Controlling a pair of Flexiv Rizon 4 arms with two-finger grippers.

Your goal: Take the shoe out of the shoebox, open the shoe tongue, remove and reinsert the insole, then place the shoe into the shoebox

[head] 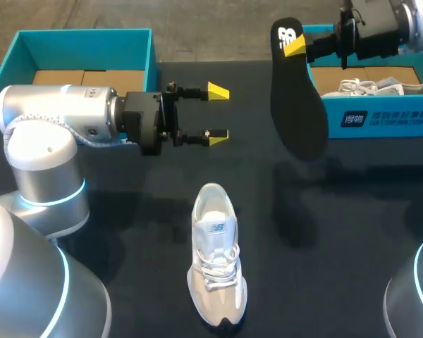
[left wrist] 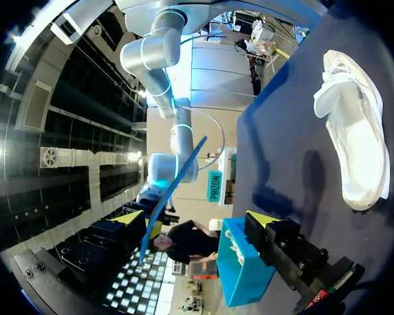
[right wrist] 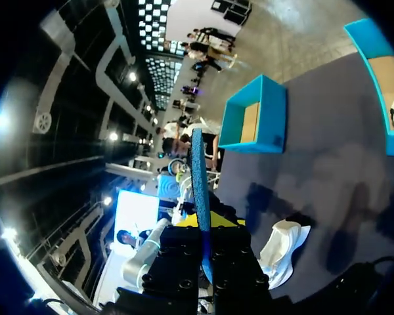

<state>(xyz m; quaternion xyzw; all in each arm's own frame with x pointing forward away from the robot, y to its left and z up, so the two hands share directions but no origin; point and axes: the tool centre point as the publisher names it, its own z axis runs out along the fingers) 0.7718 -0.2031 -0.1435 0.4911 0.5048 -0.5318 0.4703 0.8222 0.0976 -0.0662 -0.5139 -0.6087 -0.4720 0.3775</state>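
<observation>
Black table (head: pixel 338 232) is carrying everything | white shoe (head: pixel 216 264) is lying upright nearest, outside both boxes | left gripper (head: pixel 218 113) is hovering beyond it, fingers spread, empty | right gripper (head: pixel 294 46) is pinching the dark insole (head: pixel 299 113) by one end, dangling it beside the right shoebox (head: pixel 381 120) | left shoebox (head: pixel 84 53) is sitting far left.

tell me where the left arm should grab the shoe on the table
Probably the heel collar of the shoe, from above: the shoe stands upright, opening upward, heel end nearest the open left gripper. One jaw could go inside the rim and one outside.
</observation>
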